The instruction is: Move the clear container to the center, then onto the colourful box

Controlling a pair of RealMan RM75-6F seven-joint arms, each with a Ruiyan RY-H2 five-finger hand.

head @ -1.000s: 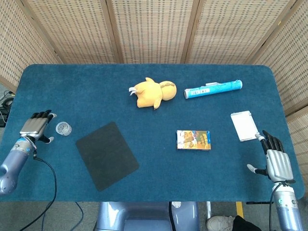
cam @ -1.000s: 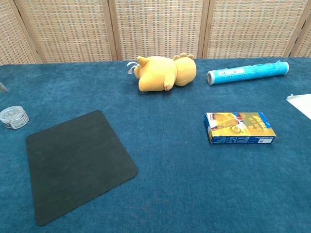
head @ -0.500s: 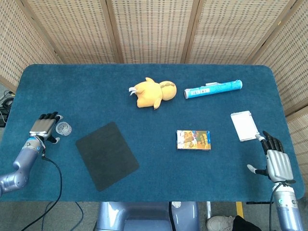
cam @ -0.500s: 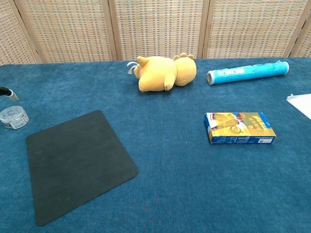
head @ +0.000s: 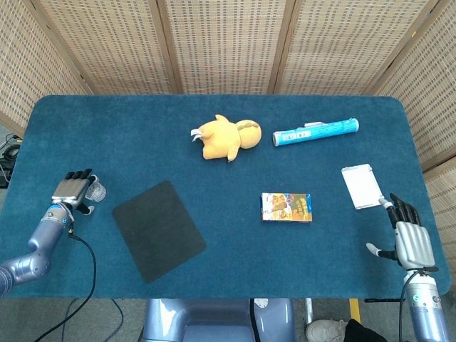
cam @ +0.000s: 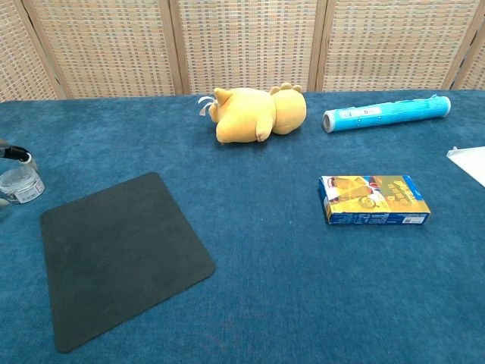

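Clear container [head: 96, 190]: I am seeing it standing upright, axis vertical, beside the black mat [head: 158, 229].
Left hand [head: 71, 191]: I am resting its extended fingers against the container; grasp indeterminate.
Right hand [head: 410, 239]: fingers spread, holding nothing.
Colourful box [head: 286, 207]: lying flat, long axis left-right.

- Dark mat [head: 158, 229] [cam: 121, 255] — lying flat on the blue table [head: 214, 263] [cam: 288, 303], left of centre.
- Yellow plush toy [head: 225, 137] [cam: 258, 112] on its side towards the far edge.
- Blue tube [head: 315, 132] [cam: 386, 112] just right of the toy.
- White card [head: 361, 186] [cam: 471, 163] near the right edge.
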